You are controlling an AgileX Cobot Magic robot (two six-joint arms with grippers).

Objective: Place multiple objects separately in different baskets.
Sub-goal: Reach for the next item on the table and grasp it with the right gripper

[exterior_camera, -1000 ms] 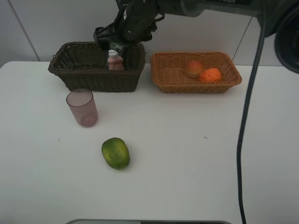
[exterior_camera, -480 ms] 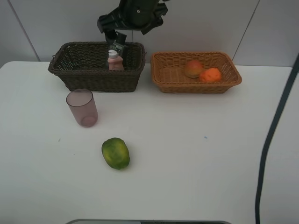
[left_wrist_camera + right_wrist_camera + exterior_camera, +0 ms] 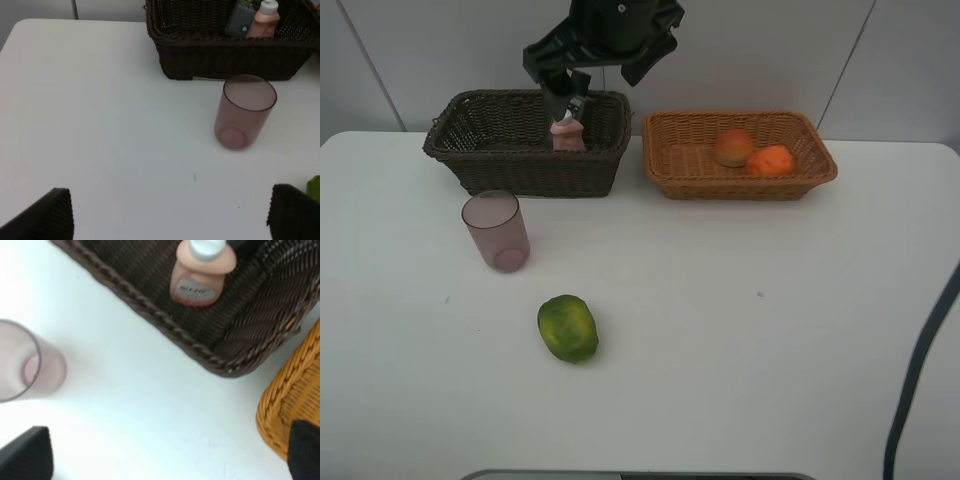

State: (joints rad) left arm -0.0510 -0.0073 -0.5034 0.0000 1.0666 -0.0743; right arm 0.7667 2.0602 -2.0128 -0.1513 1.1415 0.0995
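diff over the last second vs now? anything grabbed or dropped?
The right arm's upper links swung out of the top right of the overhead view, and the dark cable slid toward the right edge. The right end effector rose and shifted above the pink bottle in the dark basket, jaws open; nothing gripped or released. Bottle, cup, green fruit, and the peach and orange in the tan basket stayed put.

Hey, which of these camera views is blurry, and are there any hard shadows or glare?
Exterior high view: sharp, evenly lit, only soft shadows under the green fruit and cup. Left wrist view: slightly soft, no glare. Right wrist view: blurriest, the pink bottle label unreadable.
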